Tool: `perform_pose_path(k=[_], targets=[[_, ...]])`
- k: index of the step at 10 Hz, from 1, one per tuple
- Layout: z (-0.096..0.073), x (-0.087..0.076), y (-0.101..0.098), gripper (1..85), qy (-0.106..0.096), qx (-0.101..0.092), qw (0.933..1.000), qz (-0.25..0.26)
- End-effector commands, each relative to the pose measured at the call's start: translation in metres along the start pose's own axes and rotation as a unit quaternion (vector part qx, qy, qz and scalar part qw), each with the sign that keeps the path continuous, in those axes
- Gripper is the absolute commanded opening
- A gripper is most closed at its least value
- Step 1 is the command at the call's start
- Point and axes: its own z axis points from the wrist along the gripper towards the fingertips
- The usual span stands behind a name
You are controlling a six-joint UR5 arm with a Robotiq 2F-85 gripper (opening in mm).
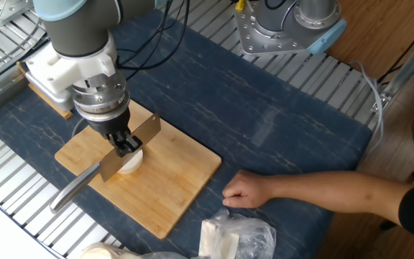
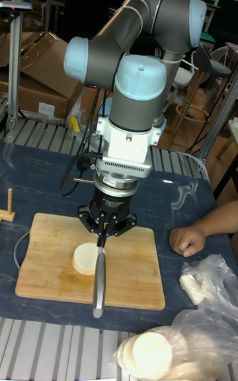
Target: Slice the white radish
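Clamping one knife (image 1: 113, 160), the hand (image 1: 126, 145) hovers over one white radish (image 2: 86, 258).

A bamboo cutting board (image 1: 165, 183) lies on a dark blue marbled mat (image 1: 264, 122). A clear plastic bag (image 2: 205, 318) holding pale round slices sits near the board's right corner. The robot's own base (image 1: 290, 25) stands at the table's far edge.
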Motion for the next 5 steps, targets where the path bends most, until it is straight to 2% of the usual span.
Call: perform_pose_path(k=[1, 4, 5], targets=[[-0.002, 0.009, -0.005, 1.0, 0.017, 0.007, 0.9998, 0.002], [-0.005, 0.007, 0.009, 1.0, 0.016, -0.012, 0.9992, 0.034], [-0.006, 0.006, 0.011, 1.0, 0.016, -0.011, 0.9991, 0.037]])
